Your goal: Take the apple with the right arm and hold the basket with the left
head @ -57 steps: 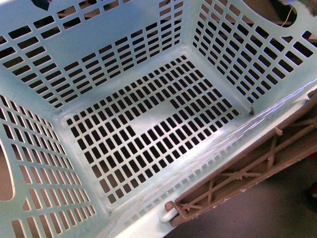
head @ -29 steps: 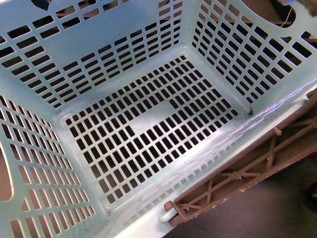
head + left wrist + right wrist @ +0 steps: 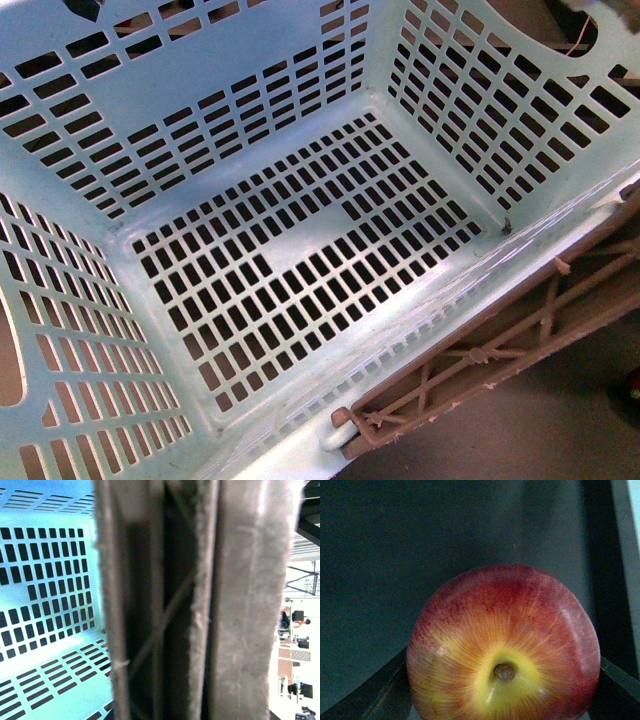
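The basket [image 3: 310,240] fills nearly the whole front view, seen from above and at an angle, so that its slotted floor and four pale mint walls all show. One brown ribbed handle [image 3: 500,350] lies folded down outside the basket's near right rim, its hinge end at the corner of that rim. Beyond this handle, outside the basket, lies a dark grey surface [image 3: 540,440].

In the left wrist view the handle [image 3: 165,605] sits very close to the camera and runs as a broad blurred brown band down the middle of the picture, its thin cross ribs visible. Beside it the basket [image 3: 50,645] shows its slotted wall and floor. The left gripper's fingers appear in no view, so it cannot be told whether it clasps the handle.

In the right wrist view the apple [image 3: 503,645] sits between the dark fingers [image 3: 375,697] of the right gripper [image 3: 504,690], one finger touching each flank, so the gripper is closed on it. The apple's stem and yellow patch face the camera, with red skin and yellow streaks around them. Behind it lies the dark grey surface [image 3: 420,540]. How the apple stands relative to the basket cannot be told
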Robot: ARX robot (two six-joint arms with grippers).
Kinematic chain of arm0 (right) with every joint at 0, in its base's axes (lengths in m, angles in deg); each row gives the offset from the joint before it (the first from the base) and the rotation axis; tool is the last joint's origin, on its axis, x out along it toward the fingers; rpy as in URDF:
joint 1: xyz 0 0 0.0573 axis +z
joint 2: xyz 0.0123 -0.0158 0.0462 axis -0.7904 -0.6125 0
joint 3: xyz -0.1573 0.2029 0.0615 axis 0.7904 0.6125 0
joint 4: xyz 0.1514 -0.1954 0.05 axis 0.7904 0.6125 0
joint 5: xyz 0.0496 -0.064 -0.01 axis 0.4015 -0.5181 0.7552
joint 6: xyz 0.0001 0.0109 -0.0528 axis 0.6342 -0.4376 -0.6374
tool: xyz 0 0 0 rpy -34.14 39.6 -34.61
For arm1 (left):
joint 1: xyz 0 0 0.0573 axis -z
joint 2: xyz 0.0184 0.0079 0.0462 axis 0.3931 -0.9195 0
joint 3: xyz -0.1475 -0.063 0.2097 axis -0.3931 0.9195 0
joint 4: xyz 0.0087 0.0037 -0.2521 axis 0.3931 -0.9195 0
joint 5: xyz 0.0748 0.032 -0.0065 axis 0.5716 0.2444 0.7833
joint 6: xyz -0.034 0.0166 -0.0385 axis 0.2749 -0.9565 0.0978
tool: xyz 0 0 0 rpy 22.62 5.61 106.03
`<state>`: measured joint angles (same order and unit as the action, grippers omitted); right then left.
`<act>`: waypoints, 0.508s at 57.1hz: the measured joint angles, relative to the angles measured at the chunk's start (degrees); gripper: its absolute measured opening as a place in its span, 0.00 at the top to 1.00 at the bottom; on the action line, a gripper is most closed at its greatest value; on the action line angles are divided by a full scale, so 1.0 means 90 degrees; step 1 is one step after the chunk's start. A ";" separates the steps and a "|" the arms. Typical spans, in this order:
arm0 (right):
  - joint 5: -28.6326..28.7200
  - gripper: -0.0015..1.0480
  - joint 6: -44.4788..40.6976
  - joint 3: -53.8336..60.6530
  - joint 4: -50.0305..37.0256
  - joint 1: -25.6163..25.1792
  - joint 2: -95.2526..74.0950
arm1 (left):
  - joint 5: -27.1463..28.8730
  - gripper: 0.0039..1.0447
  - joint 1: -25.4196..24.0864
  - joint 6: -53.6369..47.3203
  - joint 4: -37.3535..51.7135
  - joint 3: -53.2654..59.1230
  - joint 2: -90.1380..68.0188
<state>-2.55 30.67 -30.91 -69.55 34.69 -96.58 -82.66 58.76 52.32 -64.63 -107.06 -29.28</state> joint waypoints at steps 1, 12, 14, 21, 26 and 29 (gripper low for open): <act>0.0041 0.24 0.0002 0.0053 0.0032 -0.0012 0.0141 | -0.0002 0.87 0.0000 0.0000 0.0000 0.0000 0.0000; 0.0510 0.24 0.0223 0.0590 0.0826 0.0029 0.2817 | 0.0002 0.87 0.0000 -0.0002 0.0000 0.0002 0.0000; 0.0542 0.24 0.0308 0.0600 0.1010 0.0131 0.3349 | 0.0002 0.87 0.0000 -0.0002 0.0000 0.0000 0.0000; 0.0534 0.24 0.0670 0.0600 0.1518 0.0857 0.4879 | -0.0002 0.87 0.0000 0.0000 0.0000 0.0002 0.0000; 0.0311 0.24 0.1020 0.0605 0.1700 0.1685 0.5527 | 0.0005 0.87 0.0000 -0.0002 0.0000 0.0002 0.0000; 0.0138 0.24 0.1112 0.0631 0.1700 0.2098 0.5654 | 0.0005 0.87 0.0000 -0.0002 0.0000 0.0002 0.0000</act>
<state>-1.30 40.68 -25.22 -54.25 53.57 -45.70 -82.62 58.76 52.30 -64.63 -107.04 -29.28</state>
